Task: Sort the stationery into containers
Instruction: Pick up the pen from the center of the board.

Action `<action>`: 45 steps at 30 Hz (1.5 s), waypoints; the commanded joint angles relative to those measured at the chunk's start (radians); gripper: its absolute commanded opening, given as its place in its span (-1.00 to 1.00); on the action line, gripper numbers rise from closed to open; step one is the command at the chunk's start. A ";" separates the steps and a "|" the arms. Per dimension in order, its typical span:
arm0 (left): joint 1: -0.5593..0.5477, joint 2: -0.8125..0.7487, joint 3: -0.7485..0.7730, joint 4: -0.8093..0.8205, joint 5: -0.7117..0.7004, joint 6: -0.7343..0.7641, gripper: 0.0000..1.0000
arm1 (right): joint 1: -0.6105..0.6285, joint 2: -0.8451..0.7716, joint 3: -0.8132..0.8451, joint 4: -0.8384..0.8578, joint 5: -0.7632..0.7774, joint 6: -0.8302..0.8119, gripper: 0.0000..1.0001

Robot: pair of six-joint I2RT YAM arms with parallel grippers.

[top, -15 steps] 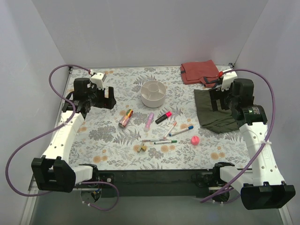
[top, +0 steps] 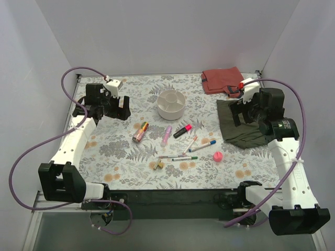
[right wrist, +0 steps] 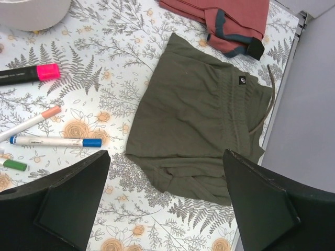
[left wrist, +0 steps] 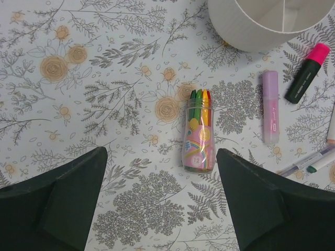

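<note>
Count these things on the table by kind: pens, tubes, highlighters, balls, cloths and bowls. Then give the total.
Pens: 4
Tubes: 2
Highlighter: 1
Ball: 1
Cloths: 2
Bowl: 1
Total: 11

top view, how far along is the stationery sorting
Done: nothing; the bowl looks empty. In hand: nothing; the left gripper is open above the patterned tube, the right gripper open over the olive cloth. Left: everything, with the lilac tube, highlighter, pens, tan bits and pink ball all lying on the table.
</note>
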 commanded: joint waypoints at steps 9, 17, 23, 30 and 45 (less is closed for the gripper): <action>-0.029 0.078 0.038 -0.021 0.029 0.016 0.74 | -0.002 -0.022 0.035 -0.024 -0.129 -0.098 0.97; -0.044 0.027 0.040 0.016 0.078 -0.002 0.75 | -0.002 0.017 0.022 -0.119 -0.309 -0.284 0.90; -0.274 0.032 0.132 -0.007 0.105 0.070 0.59 | -0.002 0.081 0.033 -0.117 -0.344 -0.079 0.86; -0.631 0.189 0.323 -0.055 0.101 0.144 0.50 | -0.044 0.049 0.013 -0.039 -0.254 0.070 0.89; -0.737 0.449 0.446 0.054 0.103 0.110 0.51 | -0.234 -0.004 0.154 0.035 0.033 0.418 0.97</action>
